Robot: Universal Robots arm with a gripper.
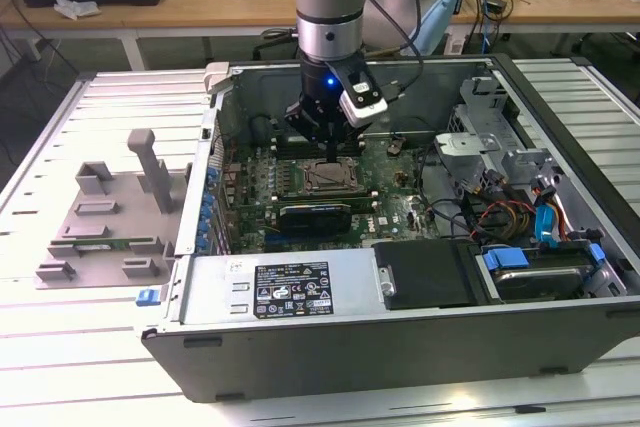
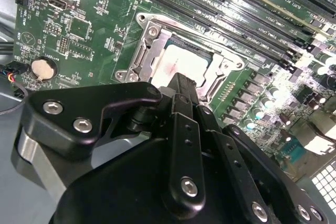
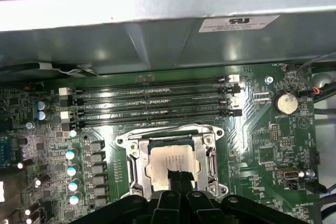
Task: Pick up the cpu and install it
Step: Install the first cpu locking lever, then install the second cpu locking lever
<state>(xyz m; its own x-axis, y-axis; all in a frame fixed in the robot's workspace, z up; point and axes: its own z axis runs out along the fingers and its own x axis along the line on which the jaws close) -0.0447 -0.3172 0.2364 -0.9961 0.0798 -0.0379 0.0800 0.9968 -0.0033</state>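
Inside the open grey metal computer case (image 1: pixel 400 277), lying on the white slatted bench (image 1: pixel 60 347). Down over the green motherboard (image 2: pixel 79 30), the black gripper (image 2: pixel 181 85), poised right above the dark square socket frame (image 3: pixel 173 161). Seated in that frame, the small flat square cpu with a pale silver top (image 2: pixel 181 64), seen in both wrist views (image 3: pixel 170 161). Fingers (image 2: pixel 184 90) drawn close together, tips at the chip's surface; not gripping it. At the exterior view's left, on the bench, grey plastic fixture blocks (image 1: pixel 115 212).
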